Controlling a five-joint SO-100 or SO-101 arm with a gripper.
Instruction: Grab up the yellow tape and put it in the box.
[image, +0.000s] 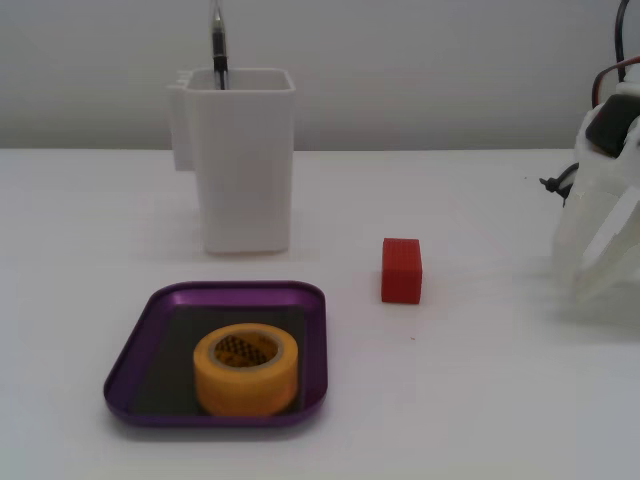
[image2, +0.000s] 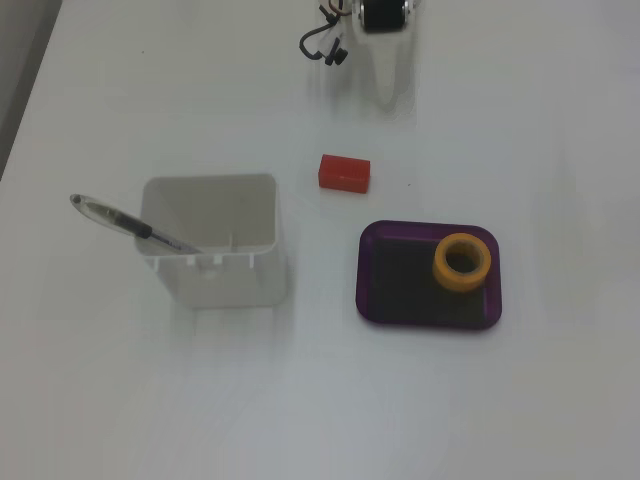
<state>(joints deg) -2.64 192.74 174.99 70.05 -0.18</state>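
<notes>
Yellow tape (image: 246, 368), thick with a checkered core, sits flat inside the purple box (image: 135, 345) nearest me on the counter (image: 480, 400). Beyond, I see a red block (image: 401, 270), then a white container (image: 245, 160) holding a pen (image2: 125, 222). My gripper is shut and empty.

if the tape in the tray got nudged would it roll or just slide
The tape lies flat on its side in the tray, so it would probably slide, not roll. The raised rim would likely stop it. It looks thick and rigid, so it should keep its shape; its hollow core suggests moderate weight.
</notes>
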